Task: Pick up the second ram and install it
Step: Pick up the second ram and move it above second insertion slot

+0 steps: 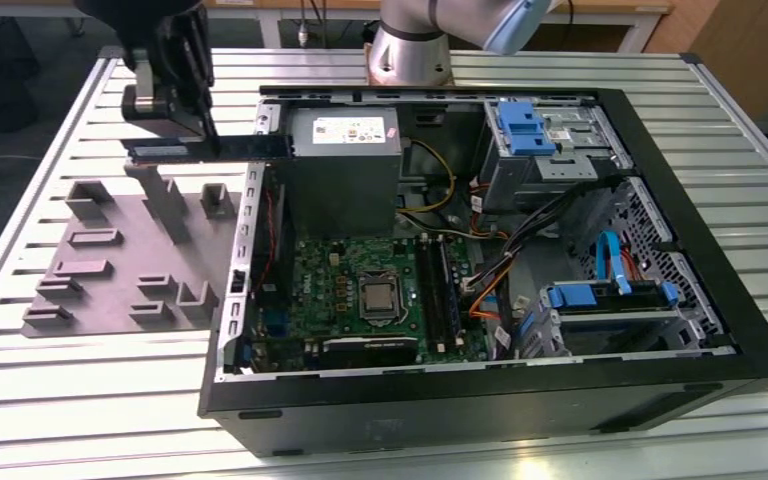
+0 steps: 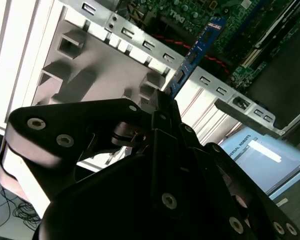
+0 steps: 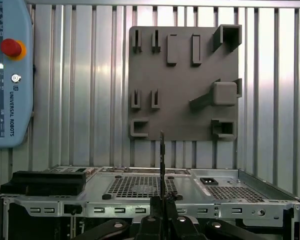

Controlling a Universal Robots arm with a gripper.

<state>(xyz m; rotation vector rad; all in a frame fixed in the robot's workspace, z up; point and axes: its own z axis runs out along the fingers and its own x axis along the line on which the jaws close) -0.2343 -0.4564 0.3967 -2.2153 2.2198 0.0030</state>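
My gripper [image 1: 175,135] hangs above the exterior view's left side, over the gap between the grey holder tray [image 1: 117,260] and the open computer case [image 1: 491,400]. It is shut on the second ram [image 1: 224,148], a long narrow stick held level just above the case's left wall. In the second wrist view the ram [image 2: 200,45] is a blue board sticking out past the black fingers [image 2: 162,112] toward the green motherboard [image 2: 190,12]. In the first wrist view the ram [image 3: 162,155] appears edge-on, rising from the gripper [image 3: 162,212]. The memory slots [image 1: 438,290] lie beside the processor socket [image 1: 379,297].
Inside the case stand a grey power supply [image 1: 344,150], two drive cages with blue brackets [image 1: 528,125] [image 1: 598,296] and loose cables [image 1: 491,270]. The arm's base [image 1: 408,55] stands behind the case. A teach pendant [image 3: 7,75] lies on the slatted table [image 1: 704,130].
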